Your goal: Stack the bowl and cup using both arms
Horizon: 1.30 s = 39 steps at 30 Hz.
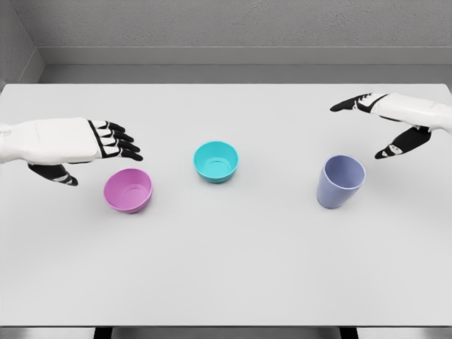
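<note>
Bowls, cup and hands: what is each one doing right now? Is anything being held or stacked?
pink bowl: upright, empty, alone on the table, not held.
teal bowl: upright, empty, not stacked.
purple cup: upright, empty, not held.
left hand: open, hovering beside the pink bowl, holding nothing.
right hand: open, above and right of the purple cup, holding nothing.

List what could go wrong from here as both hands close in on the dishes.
The left hand, open beside the pink bowl, could nudge it away instead of gripping. The right hand, open above the upright lavender cup, might tip it. The teal bowl sits between, possibly in the path.
</note>
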### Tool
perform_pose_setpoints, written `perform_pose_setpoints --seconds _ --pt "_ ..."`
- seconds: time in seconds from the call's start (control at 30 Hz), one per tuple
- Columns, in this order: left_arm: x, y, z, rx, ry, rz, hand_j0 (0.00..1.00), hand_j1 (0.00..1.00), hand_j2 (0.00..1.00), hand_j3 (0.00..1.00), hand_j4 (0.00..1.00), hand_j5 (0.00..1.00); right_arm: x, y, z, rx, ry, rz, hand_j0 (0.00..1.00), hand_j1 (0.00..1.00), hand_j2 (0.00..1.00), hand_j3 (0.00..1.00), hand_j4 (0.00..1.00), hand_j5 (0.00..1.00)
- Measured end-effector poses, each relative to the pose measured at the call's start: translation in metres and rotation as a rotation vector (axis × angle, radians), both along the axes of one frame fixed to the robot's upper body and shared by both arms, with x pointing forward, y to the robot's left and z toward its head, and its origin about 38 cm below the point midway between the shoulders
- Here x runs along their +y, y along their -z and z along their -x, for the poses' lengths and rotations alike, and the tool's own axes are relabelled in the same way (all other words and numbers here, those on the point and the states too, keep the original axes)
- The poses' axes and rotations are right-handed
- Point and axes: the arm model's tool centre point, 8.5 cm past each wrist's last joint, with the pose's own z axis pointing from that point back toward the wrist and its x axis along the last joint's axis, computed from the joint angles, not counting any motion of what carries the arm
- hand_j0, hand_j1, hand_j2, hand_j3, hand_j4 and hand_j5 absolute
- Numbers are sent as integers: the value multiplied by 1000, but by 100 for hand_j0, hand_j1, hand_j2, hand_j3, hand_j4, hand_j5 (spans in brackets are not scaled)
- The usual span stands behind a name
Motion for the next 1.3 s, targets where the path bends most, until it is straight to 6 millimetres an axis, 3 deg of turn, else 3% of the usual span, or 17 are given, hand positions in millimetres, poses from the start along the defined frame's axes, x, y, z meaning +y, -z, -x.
perform_pose_setpoints --seconds 0.2,0.57,0.8,0.93,1.3 --pt "-10 18 3 39 18 23 100 100 100 100 100 100 -7 -3 3 -3 12 15 100 100 100 100 100 100" --pt "-24 32 1 61 39 58 100 100 100 100 100 100 -7 9 12 27 -12 81 100 100 100 100 100 100" --pt "-9 49 -12 87 -30 48 100 100 100 100 100 100 0 8 18 28 -49 110 100 100 100 100 100 100" --pt "-12 56 -18 98 -41 65 100 100 100 100 100 100 6 8 22 22 -74 134 100 100 100 100 100 100" --pt "-10 71 -15 133 -54 67 100 100 100 100 100 100 13 15 25 28 -108 182 100 100 100 100 100 100"
